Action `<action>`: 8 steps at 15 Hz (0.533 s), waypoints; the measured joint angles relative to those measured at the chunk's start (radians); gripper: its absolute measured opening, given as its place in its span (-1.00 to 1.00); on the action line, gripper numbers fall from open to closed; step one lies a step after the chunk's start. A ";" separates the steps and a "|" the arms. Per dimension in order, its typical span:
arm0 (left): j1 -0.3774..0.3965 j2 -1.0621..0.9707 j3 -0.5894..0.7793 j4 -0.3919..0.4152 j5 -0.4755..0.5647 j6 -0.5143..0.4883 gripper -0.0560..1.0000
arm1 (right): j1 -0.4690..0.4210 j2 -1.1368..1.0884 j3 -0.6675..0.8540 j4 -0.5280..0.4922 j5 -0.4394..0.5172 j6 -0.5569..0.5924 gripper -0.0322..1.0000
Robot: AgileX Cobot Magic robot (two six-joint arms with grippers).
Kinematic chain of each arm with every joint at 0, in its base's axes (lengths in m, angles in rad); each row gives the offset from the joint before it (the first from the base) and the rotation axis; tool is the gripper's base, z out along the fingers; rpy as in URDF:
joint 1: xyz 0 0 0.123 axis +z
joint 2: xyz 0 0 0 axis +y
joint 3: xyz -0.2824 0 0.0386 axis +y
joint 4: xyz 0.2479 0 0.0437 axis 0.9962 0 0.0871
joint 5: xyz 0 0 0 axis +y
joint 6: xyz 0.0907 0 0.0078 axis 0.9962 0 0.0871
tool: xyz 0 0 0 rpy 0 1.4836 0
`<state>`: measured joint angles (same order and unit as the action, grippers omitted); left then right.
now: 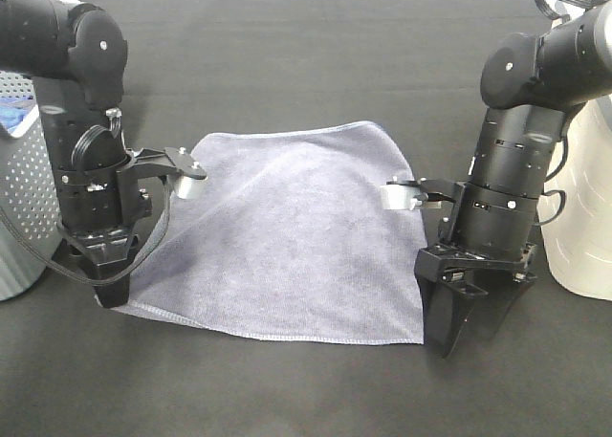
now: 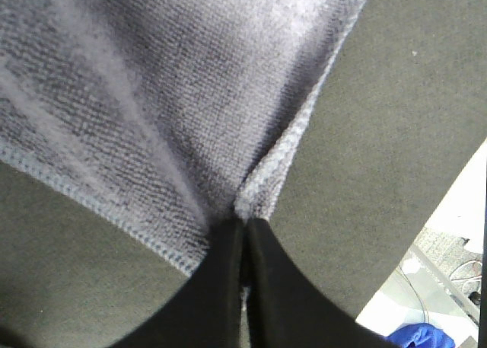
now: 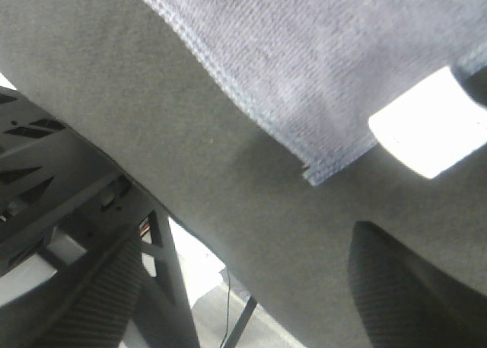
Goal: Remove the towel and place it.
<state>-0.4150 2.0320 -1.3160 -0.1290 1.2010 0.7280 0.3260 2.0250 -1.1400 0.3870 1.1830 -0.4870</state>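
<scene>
The greyish-lavender towel (image 1: 287,236) lies spread on the black table (image 1: 287,35), with a ridge running to its near-left corner. My left gripper (image 1: 113,286) is shut on that corner; the left wrist view shows the two fingers closed (image 2: 245,226) on the hemmed edge of the towel (image 2: 152,97). My right gripper (image 1: 470,330) is open and empty, low over the table just right of the towel's near-right corner. In the right wrist view its fingers (image 3: 99,295) stand wide apart, with the towel's corner (image 3: 319,97) a little ahead of them. A bright white patch (image 3: 430,131) lies by that corner.
A grey perforated basket (image 1: 19,207) stands at the left edge with a blue cloth (image 1: 13,112) in it; the blue cloth also shows in the left wrist view (image 2: 422,336). A white container (image 1: 585,217) stands at the right edge, close behind the right arm.
</scene>
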 joint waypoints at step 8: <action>0.000 0.008 0.000 0.001 -0.009 -0.044 -0.33 | 0.000 0.000 0.000 0.019 0.025 0.027 0.42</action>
<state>-0.4150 2.0400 -1.3160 -0.1280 1.1920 0.6840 0.3260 2.0250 -1.1400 0.4060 1.2080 -0.4600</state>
